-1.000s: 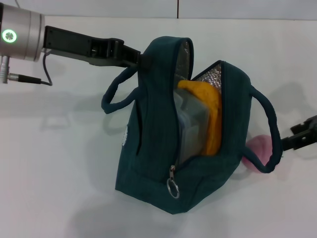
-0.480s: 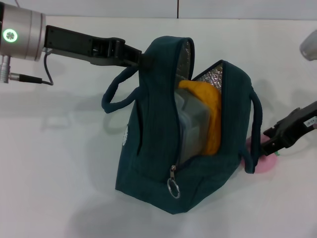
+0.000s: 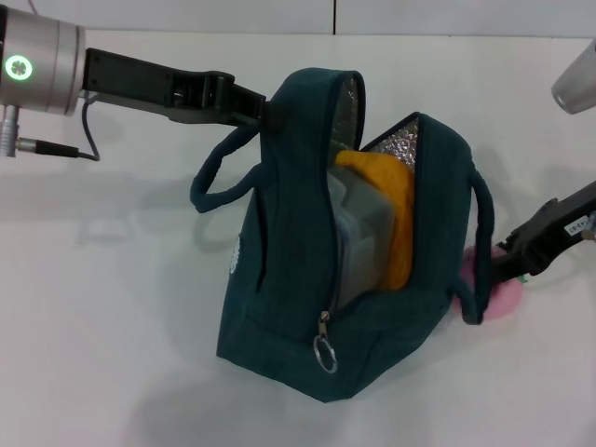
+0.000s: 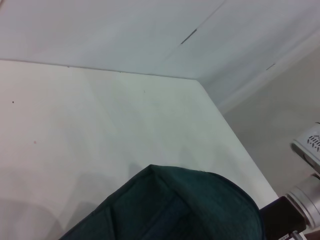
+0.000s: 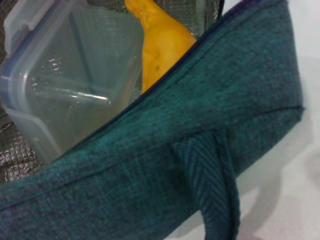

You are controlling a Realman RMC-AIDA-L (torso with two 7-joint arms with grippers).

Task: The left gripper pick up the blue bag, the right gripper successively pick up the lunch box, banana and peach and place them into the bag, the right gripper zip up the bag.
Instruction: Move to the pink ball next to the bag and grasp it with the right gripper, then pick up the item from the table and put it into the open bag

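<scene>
The blue bag (image 3: 289, 270) stands open mid-table, its silver foil lining showing. My left gripper (image 3: 268, 110) is shut on the bag's upper rim and holds it up. Inside the bag stands the clear lunch box (image 3: 358, 233), with the yellow-orange banana (image 3: 391, 209) beside it; the right wrist view shows both the lunch box (image 5: 65, 90) and the banana (image 5: 160, 35) over the bag's wall (image 5: 200, 130). The pink peach (image 3: 503, 291) lies on the table just right of the bag, partly hidden by the bag's handle (image 3: 480, 247). My right gripper (image 3: 512, 261) is directly over the peach.
The white table (image 3: 112, 317) reaches to a pale back wall (image 4: 150, 30). The zipper's metal ring pull (image 3: 324, 354) hangs at the bag's near end. A second handle (image 3: 212, 177) loops out on the left. The right arm's silver wrist (image 3: 575, 86) is at the upper right.
My right gripper came in from the right edge toward the bag and now covers part of the peach. The bag's right handle swung in against the bag. The left arm held still.
</scene>
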